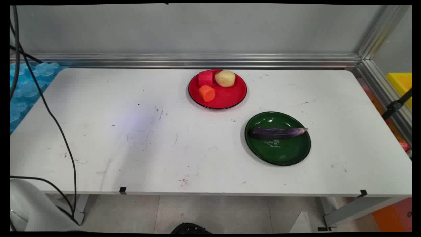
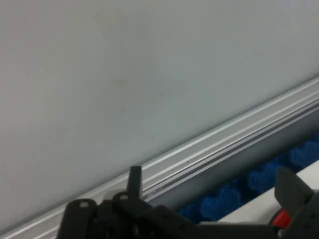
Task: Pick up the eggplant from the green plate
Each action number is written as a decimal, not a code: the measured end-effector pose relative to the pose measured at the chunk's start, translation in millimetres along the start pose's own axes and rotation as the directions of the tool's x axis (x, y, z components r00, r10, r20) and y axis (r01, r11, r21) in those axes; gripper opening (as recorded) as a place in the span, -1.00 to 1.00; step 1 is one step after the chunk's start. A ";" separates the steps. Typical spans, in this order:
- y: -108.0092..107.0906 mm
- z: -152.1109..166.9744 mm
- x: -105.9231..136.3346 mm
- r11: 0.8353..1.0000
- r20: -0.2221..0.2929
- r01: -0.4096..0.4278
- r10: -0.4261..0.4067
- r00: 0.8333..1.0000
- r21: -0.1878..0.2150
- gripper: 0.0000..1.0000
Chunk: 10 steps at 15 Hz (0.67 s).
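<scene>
A red plate stands at the table's far middle and carries a red chunk, a yellow potato and an orange carrot piece. Nearer and to the right, a green plate holds a purple eggplant lying across it. The main view does not show the gripper. In the hand view my gripper is open and holds nothing, its fingers far apart. It faces the grey wall and the aluminium rail, well away from both plates.
An aluminium rail runs along the table's far edge and down the right side. Blue foam lies beyond the left edge, also seen in the hand view as blue foam. Black cables hang at the left. A yellow box sits outside at right.
</scene>
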 end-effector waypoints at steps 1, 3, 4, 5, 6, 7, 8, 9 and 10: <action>-0.2 0.2 -0.8 1.000 0.005 -0.003 0.003 1.000 -0.005 1.00; 1.4 1.2 -3.3 1.000 0.020 -0.015 0.016 1.000 -0.025 1.00; 3.7 1.9 -5.1 0.999 0.030 -0.027 0.028 0.999 -0.040 1.00; 6.3 2.7 -7.0 0.998 0.040 -0.040 0.042 0.998 -0.057 1.00; 8.4 3.2 -8.6 0.996 0.049 -0.051 0.055 0.997 -0.070 1.00; 12.2 4.1 -10.8 0.993 0.060 -0.069 0.075 0.995 -0.092 1.00; 15.3 4.7 -12.3 0.990 0.067 -0.084 0.091 0.994 -0.110 1.00; 21.4 5.0 -14.4 0.984 0.077 -0.108 0.120 0.990 -0.141 1.00; 27.3 4.9 -15.9 0.977 0.082 -0.129 0.145 0.986 -0.170 1.00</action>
